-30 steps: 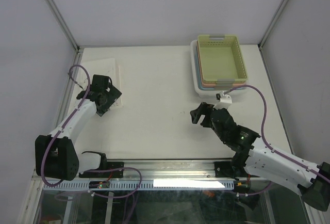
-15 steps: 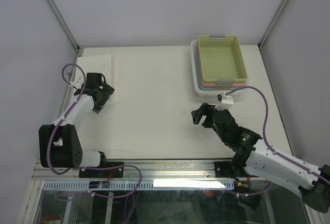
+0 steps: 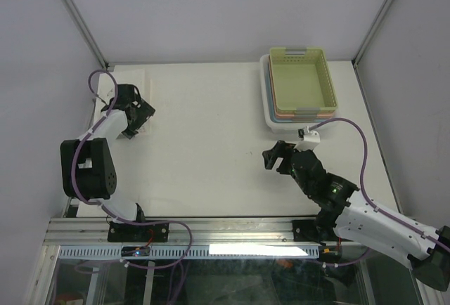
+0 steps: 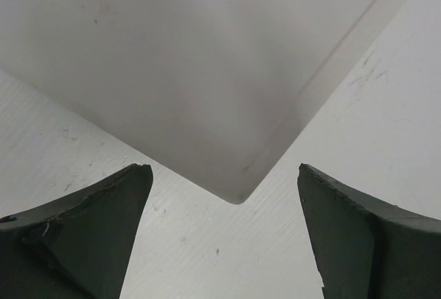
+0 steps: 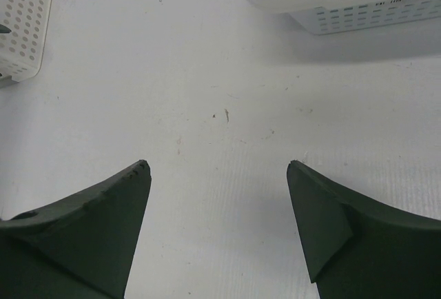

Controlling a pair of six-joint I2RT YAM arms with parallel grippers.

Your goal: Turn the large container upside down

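White table [image 3: 211, 108] between grey walls [image 3: 211, 10], large container [image 3: 138, 80] at left edge

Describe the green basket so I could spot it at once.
On the table, look to the far right corner, where baskets sit nested in a stack. The green basket is the top one, pale yellow-green, unlike the wider white basket around it.

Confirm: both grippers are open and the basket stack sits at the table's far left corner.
No. The left gripper and right gripper are open, but the basket stack sits at the far right corner of the table; the top view shows it.
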